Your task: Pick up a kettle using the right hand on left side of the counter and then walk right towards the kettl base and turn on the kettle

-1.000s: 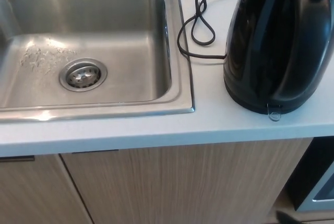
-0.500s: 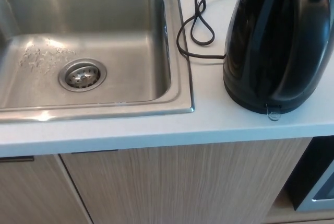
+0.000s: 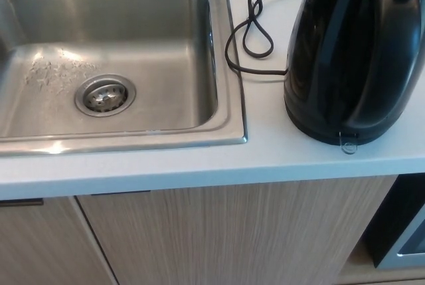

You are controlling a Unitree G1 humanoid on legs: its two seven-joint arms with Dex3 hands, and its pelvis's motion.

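Kettle (image 3: 355, 52) seated upright right of sink (image 3: 226, 66), cord (image 3: 255, 29) between — neither hand seen, state untellable; switch-on judged pending.

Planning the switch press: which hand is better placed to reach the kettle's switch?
Right, probably. The black kettle stands at the picture's right edge, the robot's right, its clear switch tab facing the counter edge. Neither hand shows.

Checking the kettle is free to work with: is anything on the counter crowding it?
Nothing visible does. The black plastic kettle stands upright on the white counter; its dark looped cord lies behind-left. Neither hand is in view.
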